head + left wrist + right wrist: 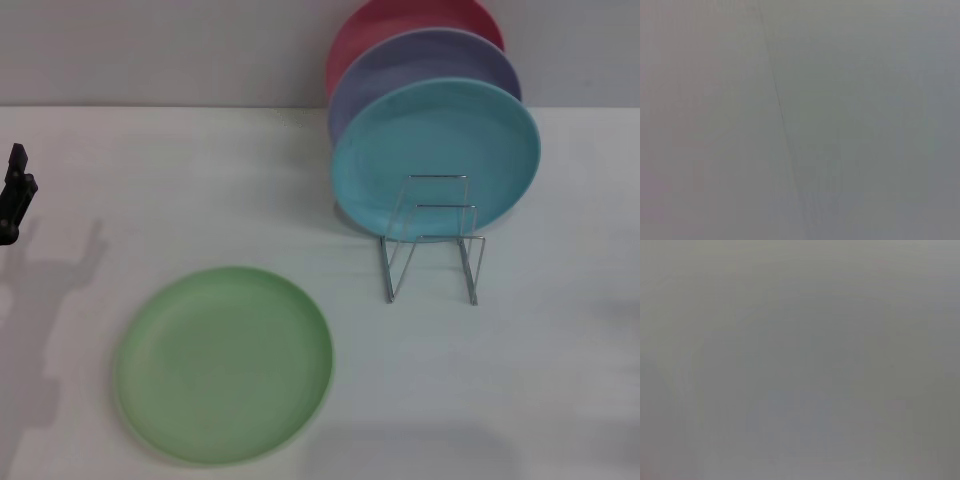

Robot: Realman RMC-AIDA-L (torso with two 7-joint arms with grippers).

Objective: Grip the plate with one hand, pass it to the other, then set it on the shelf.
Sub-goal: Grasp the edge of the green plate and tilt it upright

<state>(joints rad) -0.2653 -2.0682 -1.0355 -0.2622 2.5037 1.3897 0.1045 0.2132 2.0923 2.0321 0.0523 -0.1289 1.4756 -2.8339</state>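
Observation:
The light green plate [224, 364] lies flat on the white table, at the front left of the head view. The shelf [432, 238], a small wire rack of thin metal loops, stands to its right and farther back, with its front slots bare. My left gripper [14, 192] shows only as a black tip at the far left edge, well away from the plate and above the table. The right gripper is out of view. Both wrist views show only a plain grey surface.
A turquoise plate [436, 155] stands upright at the back of the rack, with a lavender plate [420, 62] and a pink-red plate [400, 22] behind it near the wall. White table [560, 380] stretches right of the green plate.

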